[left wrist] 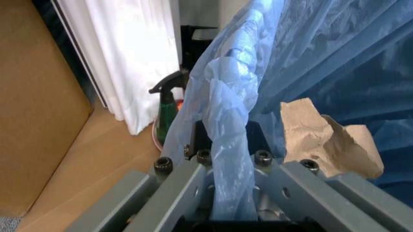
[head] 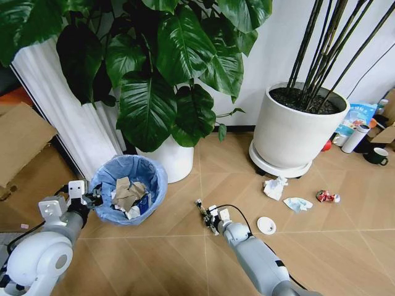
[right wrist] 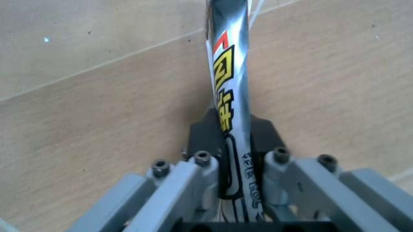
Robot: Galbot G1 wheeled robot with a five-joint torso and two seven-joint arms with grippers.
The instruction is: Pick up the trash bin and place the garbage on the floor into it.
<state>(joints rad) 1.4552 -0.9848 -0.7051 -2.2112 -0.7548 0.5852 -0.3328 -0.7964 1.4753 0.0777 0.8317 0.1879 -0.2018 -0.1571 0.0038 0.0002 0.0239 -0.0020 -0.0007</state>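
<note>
Head view: trash bin (head: 131, 189) sits on floor (head: 160, 259) at robot's left-front, just beside big white plant pot (head: 170, 159); brown paper scraps inside.

Left gripper (head: 94, 198) is at bin's near-left rim. Left wrist view: blue bag (left wrist: 226, 159) folded over rim runs between the fingers (left wrist: 171, 193), jaws nearly closed, pinching rim w/ bag; crumpled brown paper (left wrist: 326, 140) just inside.

Right gripper (head: 207, 217) hangs low over floor, centre-front, right of bin. Right wrist view: jaws pressed together on a thin silvery wrapper (right wrist: 229, 92) w/ red/yellow print, sticking out past fingertips, bare floor beneath.

Garbage on floor, right of right gripper: white disc (head: 266, 225) nearest; white crumpled paper (head: 275, 187), blue-white scrap (head: 298, 203), crushed red can (head: 325, 197) farther, near second white pot (head: 296, 132). Open floor between bin and right gripper.
</note>
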